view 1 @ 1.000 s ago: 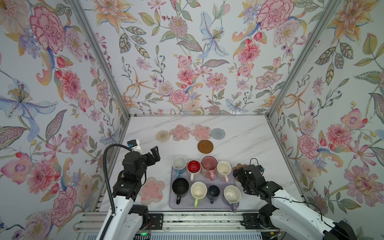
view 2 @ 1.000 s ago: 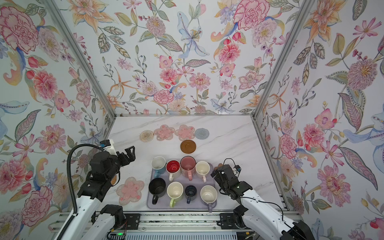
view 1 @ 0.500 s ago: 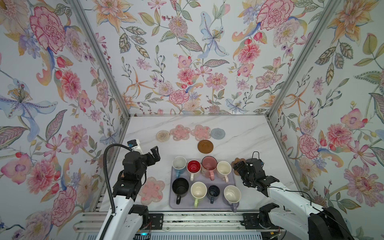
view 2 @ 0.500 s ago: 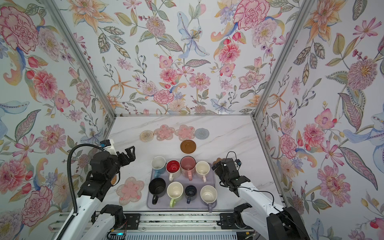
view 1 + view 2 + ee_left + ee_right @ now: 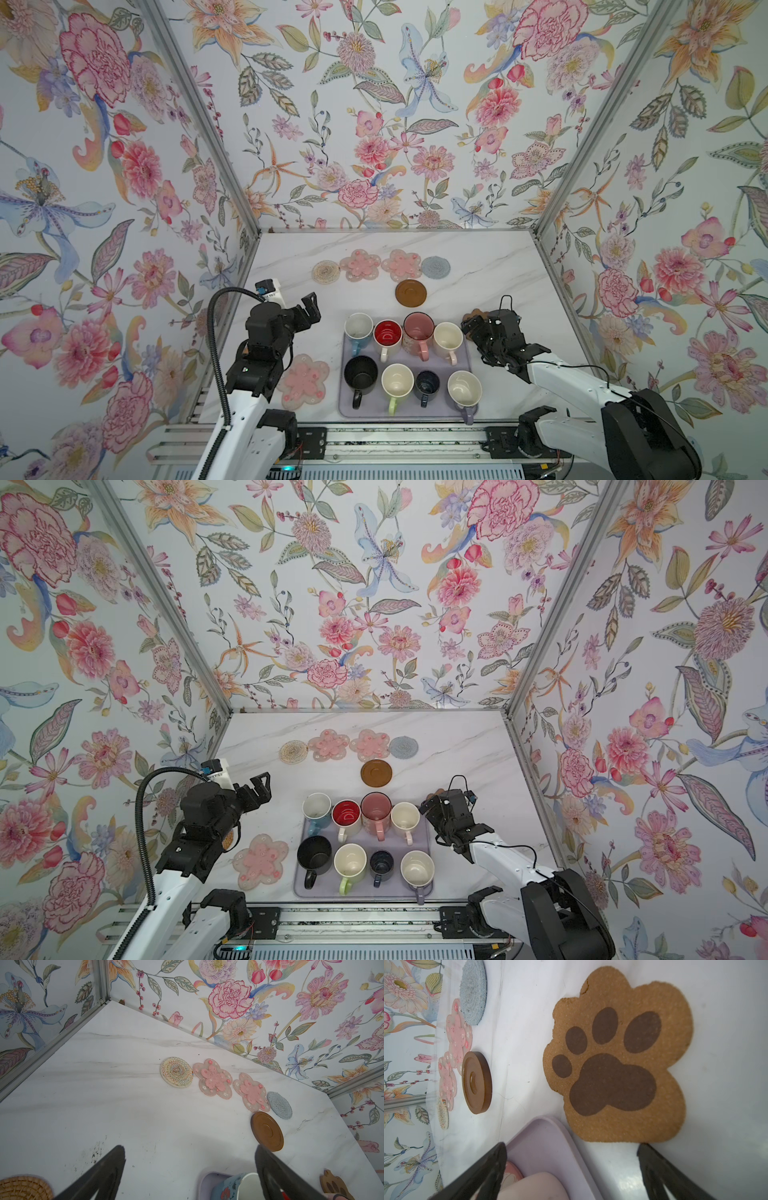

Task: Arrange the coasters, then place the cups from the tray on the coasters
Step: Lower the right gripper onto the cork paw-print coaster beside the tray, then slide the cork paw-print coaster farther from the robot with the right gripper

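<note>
Nearest the rail, the smooth lavender tray (image 5: 347, 409) with its low rim carries eight glossy mugs (image 5: 397, 380) in two rows of four. A translucent pink flower coaster (image 5: 304, 380) lies just left of it. The left gripper (image 5: 311, 305) hangs above bare marble, fingers spread wide and holding nothing, and a tan woven coaster (image 5: 22, 1188) shows beneath that arm. The right gripper (image 5: 571, 1147) is just as wide and empty, low over the tray's far right corner and the grainy paw-print coaster (image 5: 618, 1059) beside it. Beyond the tray sits a brown disc (image 5: 410, 292) with a raised rim. Farther back runs a row: a beige woven round (image 5: 326, 272), two pink flower mats (image 5: 360, 265), and a grey-blue woven round (image 5: 435, 267).
</note>
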Controlling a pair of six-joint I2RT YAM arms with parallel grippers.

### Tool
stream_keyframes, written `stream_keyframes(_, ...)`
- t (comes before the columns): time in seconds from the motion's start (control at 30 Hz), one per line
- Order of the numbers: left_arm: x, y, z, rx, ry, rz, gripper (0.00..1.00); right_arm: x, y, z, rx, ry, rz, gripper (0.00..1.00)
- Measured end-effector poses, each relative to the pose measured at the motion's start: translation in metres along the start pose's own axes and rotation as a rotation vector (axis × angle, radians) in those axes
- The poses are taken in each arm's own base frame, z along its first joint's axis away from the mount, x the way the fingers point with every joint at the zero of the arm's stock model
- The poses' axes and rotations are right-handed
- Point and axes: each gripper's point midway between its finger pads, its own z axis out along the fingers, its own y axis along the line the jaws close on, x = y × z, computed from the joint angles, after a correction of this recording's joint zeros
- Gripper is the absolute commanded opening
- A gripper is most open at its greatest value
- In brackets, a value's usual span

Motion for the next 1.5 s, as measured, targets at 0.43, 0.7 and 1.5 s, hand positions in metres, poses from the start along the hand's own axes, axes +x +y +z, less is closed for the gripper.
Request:
stream_keyframes(0.43, 0.0, 0.0, 0.0, -0.001, 0.001, 0.0, 0.99, -0.013, 0.031, 0.029, -0.024, 0.024, -0.059, 0.99)
stream_keyframes(0.7, 0.0, 0.001, 0.0, -0.003, 0.001, 0.0, 0.99, -0.019, 0.033, 0.031, -0.018, 0.035, -0.081, 0.99)
stream_keyframes(1.5, 0.003, 0.002, 0.004, -0.012, 0.014, 0.001, 0.99, -0.057, -0.022, 0.003, 0.067, 0.024, -0.092, 0.99)
